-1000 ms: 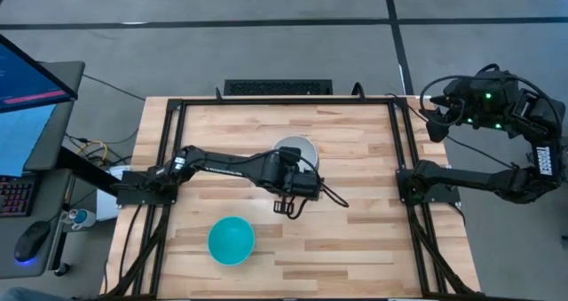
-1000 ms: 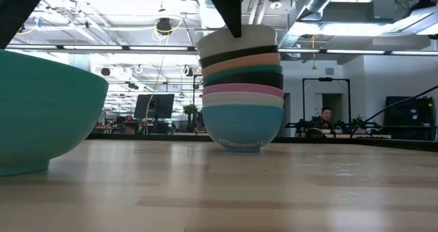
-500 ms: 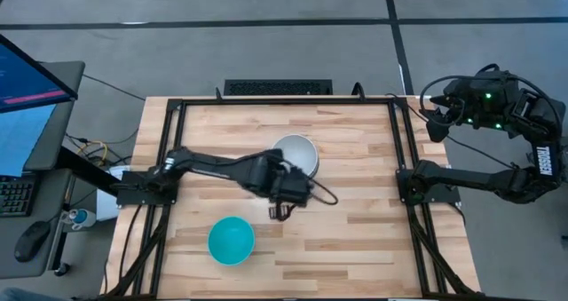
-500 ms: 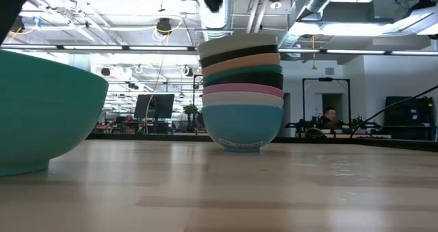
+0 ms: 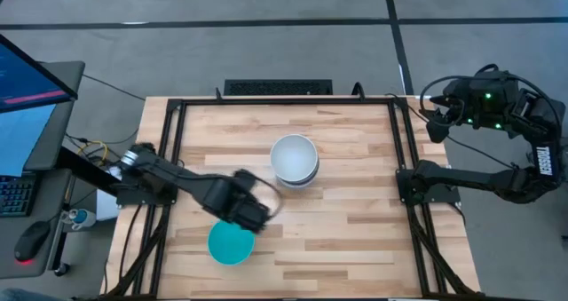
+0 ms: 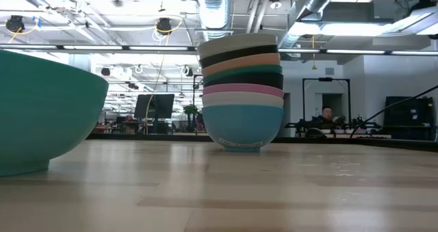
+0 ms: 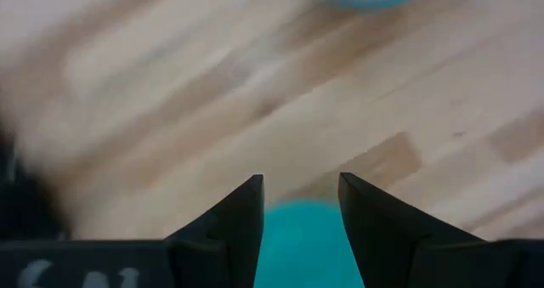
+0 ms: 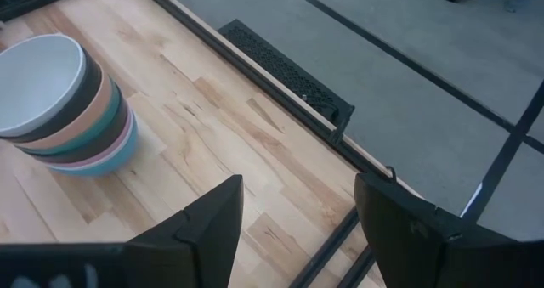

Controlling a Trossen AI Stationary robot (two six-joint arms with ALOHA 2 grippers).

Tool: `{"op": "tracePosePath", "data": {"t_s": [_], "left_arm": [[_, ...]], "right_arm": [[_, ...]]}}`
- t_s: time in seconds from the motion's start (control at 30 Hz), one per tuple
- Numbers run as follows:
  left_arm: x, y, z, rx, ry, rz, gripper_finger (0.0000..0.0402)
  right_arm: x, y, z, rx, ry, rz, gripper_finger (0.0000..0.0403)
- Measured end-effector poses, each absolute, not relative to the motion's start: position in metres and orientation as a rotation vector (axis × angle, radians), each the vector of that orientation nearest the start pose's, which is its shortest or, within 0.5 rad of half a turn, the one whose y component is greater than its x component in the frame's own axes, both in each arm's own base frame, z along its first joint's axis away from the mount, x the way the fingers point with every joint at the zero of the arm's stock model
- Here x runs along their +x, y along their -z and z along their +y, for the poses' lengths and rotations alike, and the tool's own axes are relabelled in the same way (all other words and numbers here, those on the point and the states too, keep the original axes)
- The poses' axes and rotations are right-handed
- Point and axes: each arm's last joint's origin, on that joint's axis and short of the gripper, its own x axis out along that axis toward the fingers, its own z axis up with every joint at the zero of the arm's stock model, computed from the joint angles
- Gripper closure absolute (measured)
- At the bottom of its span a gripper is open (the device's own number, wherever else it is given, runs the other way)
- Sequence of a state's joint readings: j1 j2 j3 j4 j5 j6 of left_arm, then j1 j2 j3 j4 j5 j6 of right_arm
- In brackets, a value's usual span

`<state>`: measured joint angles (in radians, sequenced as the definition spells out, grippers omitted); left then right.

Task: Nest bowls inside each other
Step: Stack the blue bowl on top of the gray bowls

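Observation:
A stack of several nested bowls (image 5: 295,159) stands on its cyan bottom bowl near the table's middle, with a white bowl on top. In the low view the stack (image 6: 241,88) shows white, black, orange, teal-green, pink and cyan bands. A single cyan bowl (image 5: 229,245) sits upright on the table toward the near edge; it also shows large in the low view (image 6: 41,116). My left gripper (image 5: 256,212) hangs part open well above that bowl's far-right rim; in the left wrist view the bowl (image 7: 302,241) shows between the fingers (image 7: 300,186). My right gripper (image 8: 297,186) waits open beyond the table's right edge.
A black metal frame (image 5: 266,102) runs along the table's edges. The bare wood (image 5: 355,239) right of the single bowl and near the stack holds no objects. A monitor (image 5: 31,88) and a keyboard stand off the table's left side.
My left gripper has drawn away from the top of the stack and swung toward the table's near-left, ending over the single cyan bowl. It still shows at the top edge of the low view. The stack and the single bowl have stayed in place.

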<state>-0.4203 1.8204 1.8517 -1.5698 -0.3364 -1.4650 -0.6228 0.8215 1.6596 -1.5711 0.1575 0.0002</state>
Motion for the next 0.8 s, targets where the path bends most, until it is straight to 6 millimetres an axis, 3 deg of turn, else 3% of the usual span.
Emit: {"op": "tracePosePath", "data": {"t_s": [0.1, 0.2, 0.47, 0.8], "left_arm": [[0.281, -0.318, -0.123, -0.812, -1.04, 1.137, 0.0255], [0.273, -0.313, -0.124, -0.918, -0.99, 1.114, 0.0255], [0.249, -0.28, -0.144, -0.753, -0.802, 1.469, 0.0255], [0.245, -0.241, -0.156, -0.706, -0.67, 1.495, 0.0253]], "right_arm": [[0.022, -0.455, -0.021, 0.173, 0.742, 0.728, 0.0152], [0.02, -0.455, -0.02, 0.172, 0.742, 0.72, 0.0152], [0.009, -0.455, -0.012, 0.18, 0.748, 0.675, 0.0152], [0.009, -0.455, -0.012, 0.205, 0.757, 0.666, 0.0152]]}}
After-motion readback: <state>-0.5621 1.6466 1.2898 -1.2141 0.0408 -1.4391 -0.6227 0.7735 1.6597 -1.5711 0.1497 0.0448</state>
